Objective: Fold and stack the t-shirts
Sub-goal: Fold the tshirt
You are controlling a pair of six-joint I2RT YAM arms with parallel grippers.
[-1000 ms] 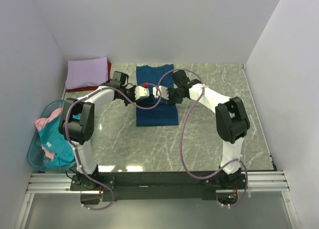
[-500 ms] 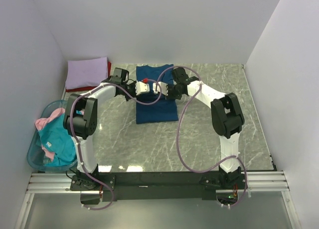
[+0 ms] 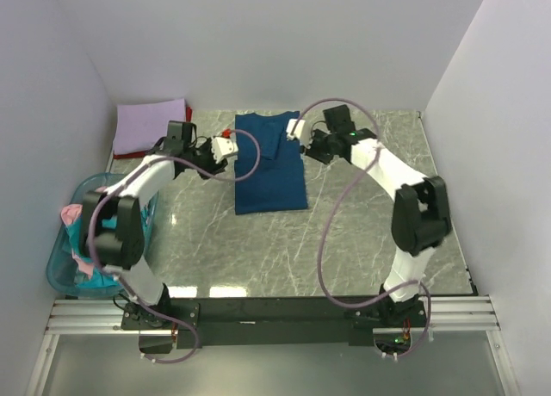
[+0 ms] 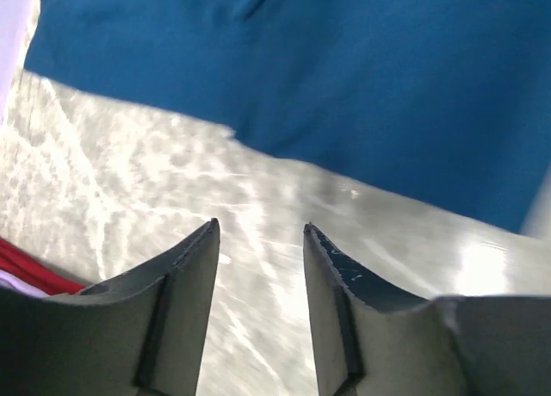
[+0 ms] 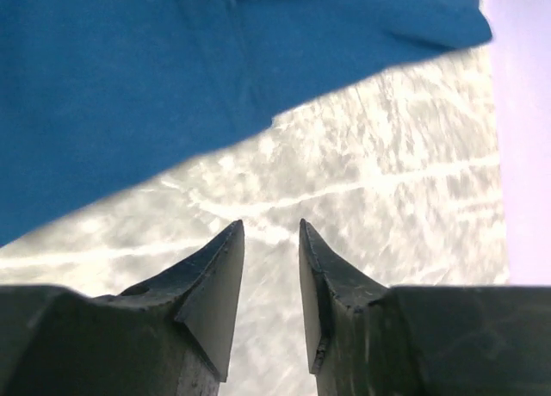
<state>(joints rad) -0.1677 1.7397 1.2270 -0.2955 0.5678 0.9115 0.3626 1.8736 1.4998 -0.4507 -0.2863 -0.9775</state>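
Both arms have swung outward off the dark blue t-shirt (image 3: 271, 168). Half a second ago the pincers met over its upper half. Now the left pincer (image 3: 225, 146) sits at its 9 o'clock edge and the right pincer (image 3: 295, 127) by its 2 o'clock corner. Each is released and empty, over bare worktop (image 3: 370, 224). The shirt lies as a long folded strip toward 12 o'clock. At 10 o'clock the lavender t-shirt (image 3: 151, 125) rests on the red t-shirt (image 3: 188, 119). The teal t-shirt (image 3: 95, 241) and pink t-shirt (image 3: 76, 213) sit in the blue basket (image 3: 53, 274) at 8 o'clock.
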